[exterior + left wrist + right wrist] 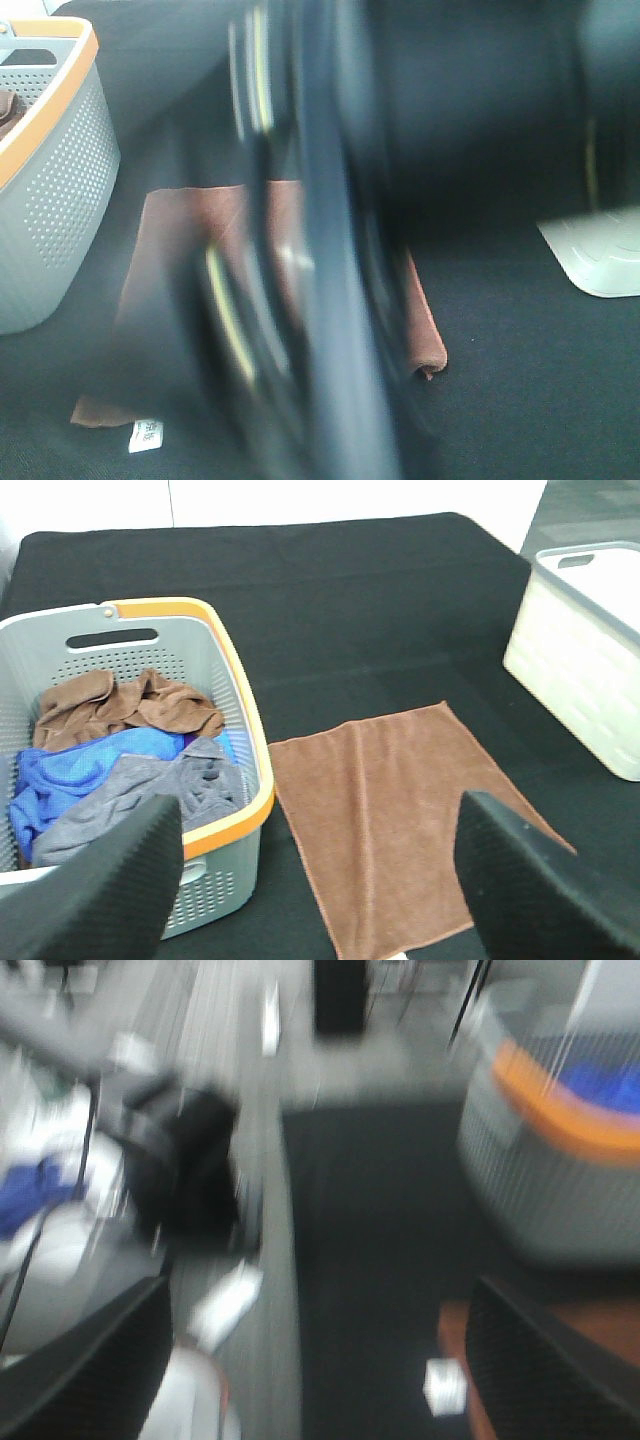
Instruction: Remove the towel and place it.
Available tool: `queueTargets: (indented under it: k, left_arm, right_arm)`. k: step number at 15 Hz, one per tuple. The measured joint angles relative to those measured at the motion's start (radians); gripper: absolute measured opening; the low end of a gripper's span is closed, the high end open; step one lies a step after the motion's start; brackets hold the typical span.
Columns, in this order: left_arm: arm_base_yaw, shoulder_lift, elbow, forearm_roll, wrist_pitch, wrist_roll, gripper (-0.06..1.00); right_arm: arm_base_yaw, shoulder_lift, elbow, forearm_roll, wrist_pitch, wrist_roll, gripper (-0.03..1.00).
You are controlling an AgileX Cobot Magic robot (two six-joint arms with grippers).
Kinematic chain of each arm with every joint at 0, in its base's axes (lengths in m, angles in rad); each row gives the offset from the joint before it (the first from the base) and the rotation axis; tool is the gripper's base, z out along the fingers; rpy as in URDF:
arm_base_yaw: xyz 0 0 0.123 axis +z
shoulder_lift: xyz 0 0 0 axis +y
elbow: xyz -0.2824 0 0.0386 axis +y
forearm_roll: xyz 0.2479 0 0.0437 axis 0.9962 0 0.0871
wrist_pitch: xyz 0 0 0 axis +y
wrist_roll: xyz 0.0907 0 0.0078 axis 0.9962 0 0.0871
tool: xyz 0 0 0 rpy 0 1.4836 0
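Towel (170,215) tag (146,435) has print, too blurry to read.

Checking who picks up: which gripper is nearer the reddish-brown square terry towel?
Probably right: right gripper lower, by the towel's edge; left gripper hovers high above it.

The towel (400,820) lies flat on the table (350,600), between two baskets (215,680), nearer one.

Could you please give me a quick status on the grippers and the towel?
Left gripper open, empty, above the towel. Right gripper open, empty. Towel flat on the black table beside the orange-rimmed basket. Blurred arm blocks the overhead view.
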Motion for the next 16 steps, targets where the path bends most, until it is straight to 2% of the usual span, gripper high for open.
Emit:
queueTargets:
  k: [1,3,4,5,7,8,9,11,13,16]
  left_arm:
    - [0.000,-0.002,0.000,-0.007,0.000,0.000,0.72]
    - [0.000,-0.003,0.000,-0.012,0.000,0.000,0.72]
    - [0.000,-0.009,0.007,-0.018,0.000,0.002,0.72]
    - [0.000,-0.024,0.031,-0.024,-0.001,0.004,0.72]
    - [0.000,-0.078,0.157,-0.029,-0.001,0.004,0.72]
    - [0.000,-0.130,0.286,-0.032,0.001,0.004,0.72]
    - [0.000,-0.160,0.371,-0.032,0.003,0.004,0.72]
    - [0.000,-0.209,0.487,-0.033,0.007,0.004,0.72]
    - [0.000,-0.228,0.564,-0.034,0.008,0.054,0.72]
    - [0.000,-0.228,0.635,-0.057,0.008,0.126,0.72]
  right_arm:
    - [0.001,0.000,0.000,-0.256,0.072,0.295,0.76]
    - [0.002,-0.022,-0.017,-0.712,0.133,0.787,0.76]
    - [0.002,-0.052,-0.020,-0.860,0.167,0.986,0.76]
    - [0.002,-0.091,-0.020,-0.968,0.225,1.123,0.76]
    - [0.002,-0.165,-0.020,-1.059,0.360,1.266,0.76]
    - [0.002,-0.231,-0.007,-1.080,0.455,1.345,0.76]
    - [0.002,-0.288,0.020,-1.084,0.497,1.384,0.76]
    - [0.002,-0.416,0.115,-1.086,0.569,1.408,0.76]
    - [0.002,-0.606,0.228,-1.086,0.641,1.419,0.76]
    - [0.002,-0.748,0.300,-1.085,0.680,1.420,0.76]
